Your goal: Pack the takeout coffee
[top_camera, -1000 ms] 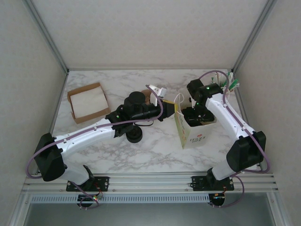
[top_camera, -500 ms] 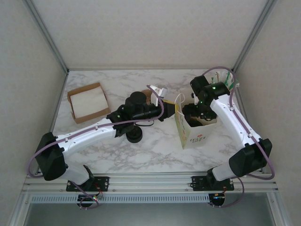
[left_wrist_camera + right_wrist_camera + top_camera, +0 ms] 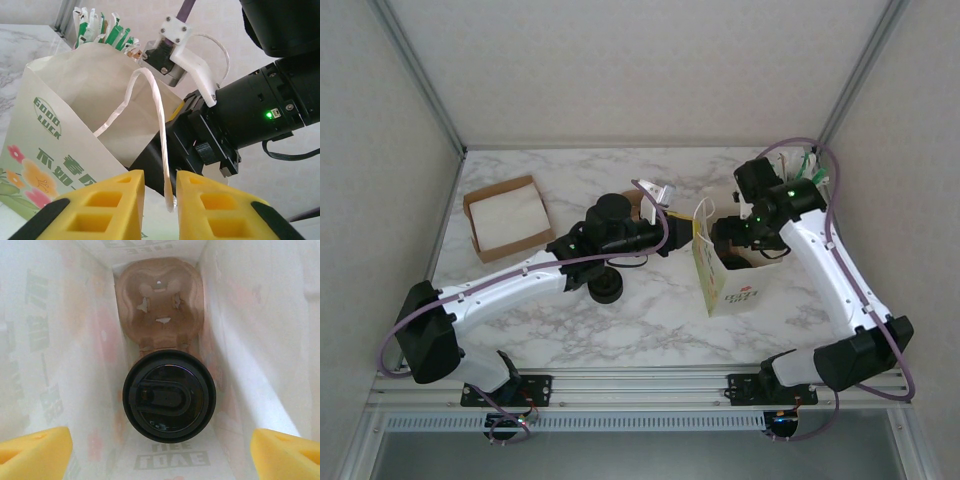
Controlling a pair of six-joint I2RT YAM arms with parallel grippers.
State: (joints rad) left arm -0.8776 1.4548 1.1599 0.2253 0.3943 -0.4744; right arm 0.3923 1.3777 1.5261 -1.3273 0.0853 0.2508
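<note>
- Black-lidded coffee (image 3: 169,395) stands upright at the bottom of the paper bag (image 3: 40,340), at the near end of a brown cardboard tray (image 3: 160,305) (seen from straight above).
- Bag stands on the right of the marble desk (image 3: 620,320).
- Right claw (image 3: 160,450) hangs over the bag's mouth, released, its fingers wide and apart from the cup.
- Left claw (image 3: 160,200) has narrow jaws with the bag's white handle (image 3: 157,115) running between them; I cannot tell whether it pinches.

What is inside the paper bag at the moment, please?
A lidded takeout coffee stands at the bottom of the paper bag, at one end of a brown pulp cup carrier whose other pocket is empty. The lid hides the cup's body and the carrier beneath.
</note>
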